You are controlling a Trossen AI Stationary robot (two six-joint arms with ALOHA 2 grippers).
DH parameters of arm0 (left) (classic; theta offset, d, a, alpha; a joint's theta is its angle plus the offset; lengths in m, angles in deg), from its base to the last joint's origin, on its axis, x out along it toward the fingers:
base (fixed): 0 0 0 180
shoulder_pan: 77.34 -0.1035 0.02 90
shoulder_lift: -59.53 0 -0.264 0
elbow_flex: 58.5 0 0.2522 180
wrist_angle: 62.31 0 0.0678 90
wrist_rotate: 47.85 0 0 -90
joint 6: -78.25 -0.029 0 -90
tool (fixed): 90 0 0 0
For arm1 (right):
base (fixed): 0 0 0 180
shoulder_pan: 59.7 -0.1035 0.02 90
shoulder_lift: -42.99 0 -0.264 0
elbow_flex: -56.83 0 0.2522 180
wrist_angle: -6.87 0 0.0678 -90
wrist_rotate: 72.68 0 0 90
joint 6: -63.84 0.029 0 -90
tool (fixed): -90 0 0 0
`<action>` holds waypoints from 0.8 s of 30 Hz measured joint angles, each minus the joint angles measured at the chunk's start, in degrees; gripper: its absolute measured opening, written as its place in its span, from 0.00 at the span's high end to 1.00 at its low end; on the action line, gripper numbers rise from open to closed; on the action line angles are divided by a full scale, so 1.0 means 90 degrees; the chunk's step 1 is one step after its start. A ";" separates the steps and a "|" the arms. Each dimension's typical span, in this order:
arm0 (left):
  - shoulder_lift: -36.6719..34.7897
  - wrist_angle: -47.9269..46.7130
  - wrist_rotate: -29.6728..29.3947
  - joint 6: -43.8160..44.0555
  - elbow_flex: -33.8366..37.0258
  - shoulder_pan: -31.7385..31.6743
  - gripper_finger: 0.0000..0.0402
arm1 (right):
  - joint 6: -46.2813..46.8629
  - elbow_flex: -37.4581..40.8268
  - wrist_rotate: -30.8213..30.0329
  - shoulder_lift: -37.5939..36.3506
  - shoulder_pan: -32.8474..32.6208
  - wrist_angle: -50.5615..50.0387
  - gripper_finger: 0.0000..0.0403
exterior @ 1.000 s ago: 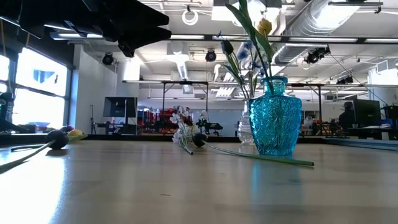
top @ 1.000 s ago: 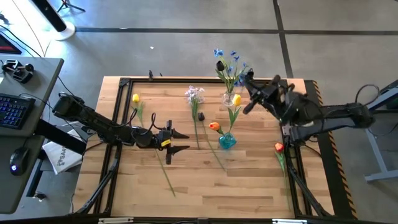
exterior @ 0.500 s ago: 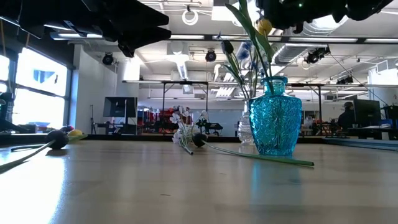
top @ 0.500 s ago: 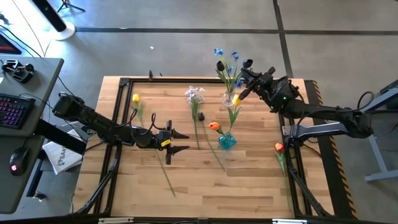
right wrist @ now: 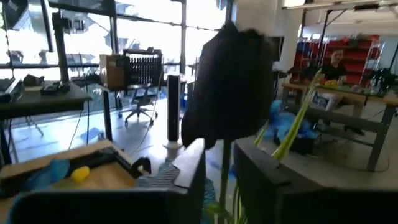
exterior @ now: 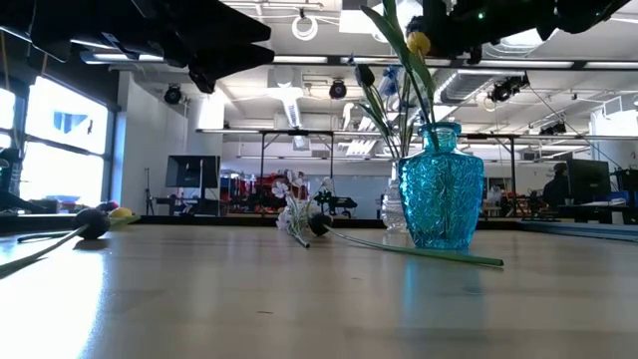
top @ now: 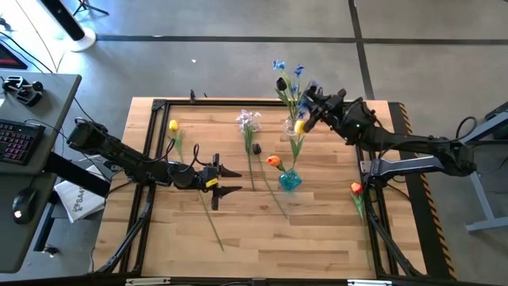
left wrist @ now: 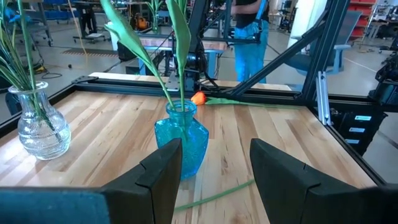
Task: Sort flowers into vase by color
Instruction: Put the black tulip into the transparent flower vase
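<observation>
We count 2 vases filling: right gripper [top: 305,111] barely parted above clear vase [top: 294,125]; 5 flowers [top: 255,155] left.

Right tool [top: 308,102] now further toward upper left of the high view than a second ago, close over the clear vase [top: 292,125] and its flowers. Yellow flower head [top: 299,126] sits slightly lower-left than before. Right tool's fingers now slightly parted around a dark flower head [right wrist: 231,87].
</observation>
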 joint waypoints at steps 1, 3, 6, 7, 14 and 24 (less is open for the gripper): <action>0.0000 -0.0011 0.0000 0.0002 0.0000 0.0000 0.56 | 0.0074 -0.0085 0.0001 0.0000 0.0000 -0.0298 0.74; 0.0000 -0.0014 0.0000 0.0005 0.0000 0.0000 0.56 | 0.0287 -0.0383 -0.0040 0.0000 -0.0002 -0.1117 0.66; 0.0000 -0.0020 0.0000 0.0047 0.0000 0.0000 0.56 | 0.0617 -0.1044 -0.0080 0.0000 -0.0015 -0.2711 0.55; 0.0000 -0.0022 0.0002 0.0051 0.0000 0.0002 0.56 | 0.0764 -0.1280 -0.0097 0.0001 -0.0033 -0.3233 0.52; 0.0000 -0.0053 0.0073 0.0064 0.0000 0.0005 0.56 | 0.2066 -0.2833 -0.0123 0.0000 -0.0348 -0.6283 0.43; 0.0000 -0.0207 -0.0466 0.0613 0.0000 0.0001 0.56 | 0.3473 -0.3344 -0.0807 0.0000 -0.2139 -0.8005 0.43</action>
